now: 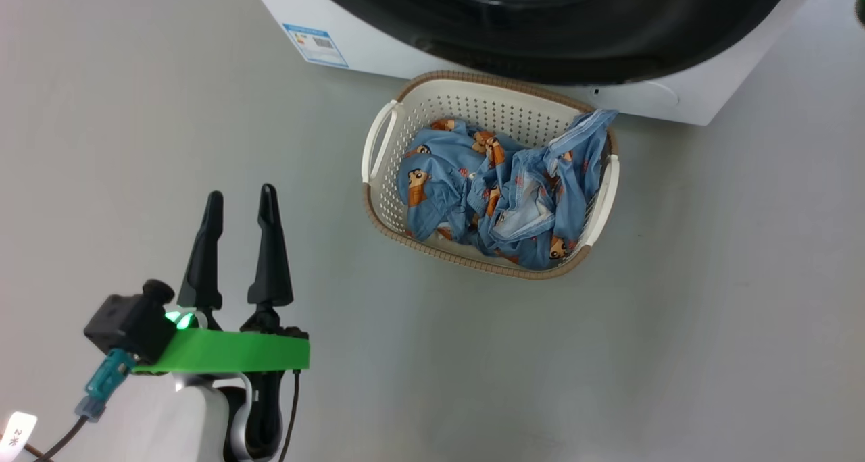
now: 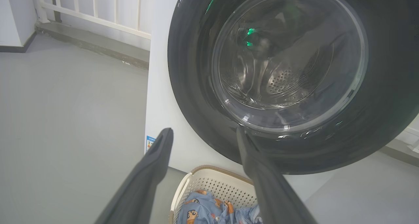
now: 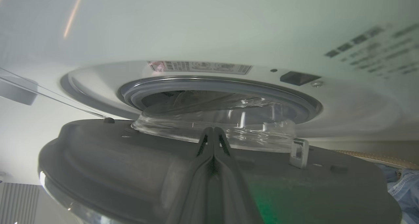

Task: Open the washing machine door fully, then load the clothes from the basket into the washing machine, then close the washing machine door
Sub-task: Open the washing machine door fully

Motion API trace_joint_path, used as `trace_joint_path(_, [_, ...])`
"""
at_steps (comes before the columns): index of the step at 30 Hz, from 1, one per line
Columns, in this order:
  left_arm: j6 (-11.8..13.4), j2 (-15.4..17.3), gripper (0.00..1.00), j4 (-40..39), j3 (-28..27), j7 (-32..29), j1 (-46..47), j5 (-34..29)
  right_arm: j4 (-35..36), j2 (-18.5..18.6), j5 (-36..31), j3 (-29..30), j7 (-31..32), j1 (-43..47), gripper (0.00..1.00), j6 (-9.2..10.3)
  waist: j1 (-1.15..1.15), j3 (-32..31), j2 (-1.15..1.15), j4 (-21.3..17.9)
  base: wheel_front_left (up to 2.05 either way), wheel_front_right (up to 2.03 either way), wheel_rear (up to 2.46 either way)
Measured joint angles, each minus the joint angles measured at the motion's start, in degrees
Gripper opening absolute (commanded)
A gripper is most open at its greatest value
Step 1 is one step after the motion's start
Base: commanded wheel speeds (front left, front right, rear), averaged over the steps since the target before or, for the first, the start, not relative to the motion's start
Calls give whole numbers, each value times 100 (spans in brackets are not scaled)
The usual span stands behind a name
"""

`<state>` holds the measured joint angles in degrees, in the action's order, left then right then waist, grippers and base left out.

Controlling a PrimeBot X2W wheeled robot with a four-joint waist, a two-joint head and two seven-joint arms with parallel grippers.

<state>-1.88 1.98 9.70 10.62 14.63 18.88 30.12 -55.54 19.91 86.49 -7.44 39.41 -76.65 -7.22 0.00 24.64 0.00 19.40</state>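
Sitting behind ajar door (image 3: 131,158), right tool (image 3: 213,130) closed; left tool (image 1: 241,193) spread.

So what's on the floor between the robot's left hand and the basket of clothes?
Nothing. In the head view the grey floor is bare between the left hand and the basket.

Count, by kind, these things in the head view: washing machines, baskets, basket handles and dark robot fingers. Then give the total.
Washing machine: 1
Basket: 1
Basket handles: 2
Dark fingers: 2
Total: 6
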Motion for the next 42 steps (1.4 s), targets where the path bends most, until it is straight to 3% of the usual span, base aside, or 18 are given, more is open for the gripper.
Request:
trace_joint_path(19, [-62, 3, 100, 281, -204, 0, -430, -303, 396, -458, 525, 58, 842, 1669, 0, 1, 0, -908, 0, -29, 0, 0, 0])
trace_joint_path(42, [-58, 125, 100, 534, -208, -163, -907, -458, 1054, -933, 789, 140, 1356, 3490, 0, 1, 0, -2064, 0, 612, 0, 0, 0])
